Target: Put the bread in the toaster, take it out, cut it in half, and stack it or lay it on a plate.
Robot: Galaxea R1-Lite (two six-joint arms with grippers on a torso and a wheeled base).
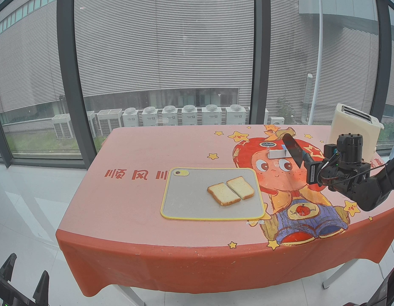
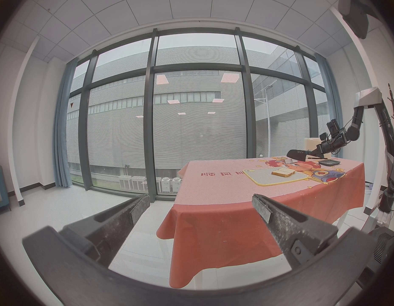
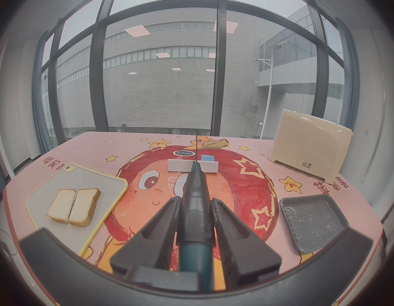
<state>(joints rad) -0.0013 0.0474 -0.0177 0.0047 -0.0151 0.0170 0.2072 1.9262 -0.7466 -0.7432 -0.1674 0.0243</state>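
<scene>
Pinching the dark handle of the knife (image 3: 196,192), your right claw (image 3: 195,217) hangs above the pink surface (image 1: 133,209), near its right side. The blade points toward a small white block (image 3: 178,165) lying on the cartoon picture. Past that, at the far right corner, you see the cream toaster (image 3: 311,143), and near it a dark grey tray (image 3: 312,222). Over to the left lies the grey cutting board (image 1: 184,196) with two bread halves (image 1: 223,194) on it, side by side and touching. Your left claw (image 2: 201,217) is spread wide, down low and well apart from the surface.
</scene>
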